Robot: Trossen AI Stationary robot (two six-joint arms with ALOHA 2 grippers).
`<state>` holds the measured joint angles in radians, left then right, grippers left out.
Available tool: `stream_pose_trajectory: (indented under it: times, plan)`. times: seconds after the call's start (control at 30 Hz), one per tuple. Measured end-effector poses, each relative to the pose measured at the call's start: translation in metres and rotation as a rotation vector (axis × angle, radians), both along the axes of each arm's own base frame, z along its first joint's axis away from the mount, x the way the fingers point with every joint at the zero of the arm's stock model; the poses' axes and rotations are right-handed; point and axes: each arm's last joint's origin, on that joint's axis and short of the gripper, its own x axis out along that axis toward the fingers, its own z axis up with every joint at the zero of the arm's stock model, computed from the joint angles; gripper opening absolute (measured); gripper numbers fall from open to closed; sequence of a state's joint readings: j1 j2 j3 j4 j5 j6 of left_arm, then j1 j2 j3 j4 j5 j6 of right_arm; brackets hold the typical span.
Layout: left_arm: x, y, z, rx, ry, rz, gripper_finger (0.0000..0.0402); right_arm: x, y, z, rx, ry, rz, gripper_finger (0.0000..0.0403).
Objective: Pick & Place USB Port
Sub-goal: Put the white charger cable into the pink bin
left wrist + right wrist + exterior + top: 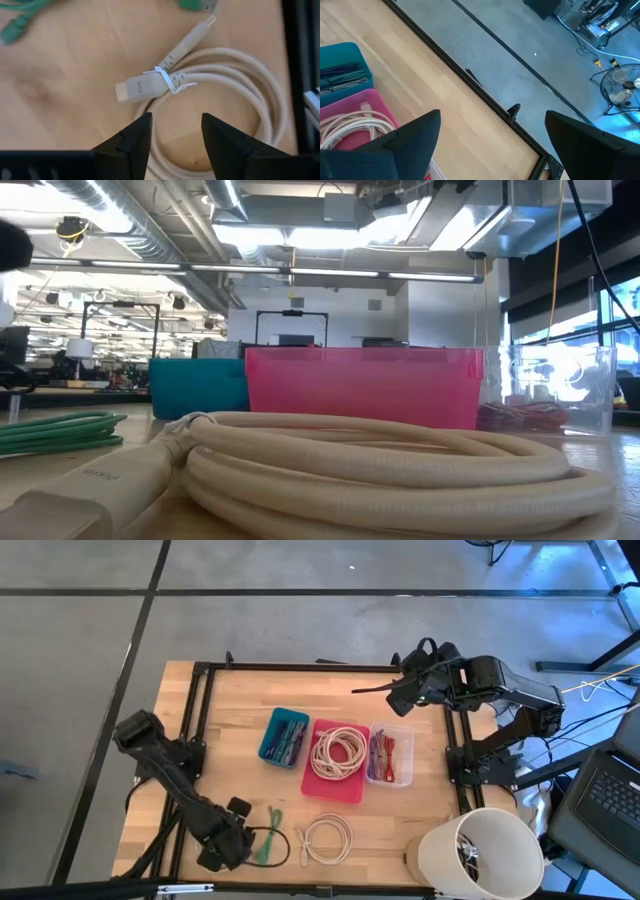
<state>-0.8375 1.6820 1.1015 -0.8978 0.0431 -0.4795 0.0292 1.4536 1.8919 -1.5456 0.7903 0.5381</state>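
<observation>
Wooden surface [240,700]: coiled cream USB cable [220,75], plug lettering unreadable; left gripper [172,135] jaws open above it; right gripper [492,135] jaws wide, empty.

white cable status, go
Left gripper open, fingers over the white cable, nothing held. Right gripper open, parked high. Green cable alongside.

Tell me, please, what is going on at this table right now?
The left gripper hovers over the loose cream cable at the table's near edge, jaws apart and nothing held. A green cable lies beside it. Behind stand three bins: teal, pink with cream cables inside, and clear. The right gripper waits open at the far right corner.
</observation>
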Motion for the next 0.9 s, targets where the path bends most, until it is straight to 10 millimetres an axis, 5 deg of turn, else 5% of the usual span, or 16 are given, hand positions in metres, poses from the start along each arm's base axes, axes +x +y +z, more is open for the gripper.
stream_pose_trajectory:
  times: [0.9]
  plan:
    - [0.011,-0.004,-0.051,0.221,-0.021,-0.044,0.0136,0.000,0.000,0.000,-0.009,0.034,0.035,0.0362]
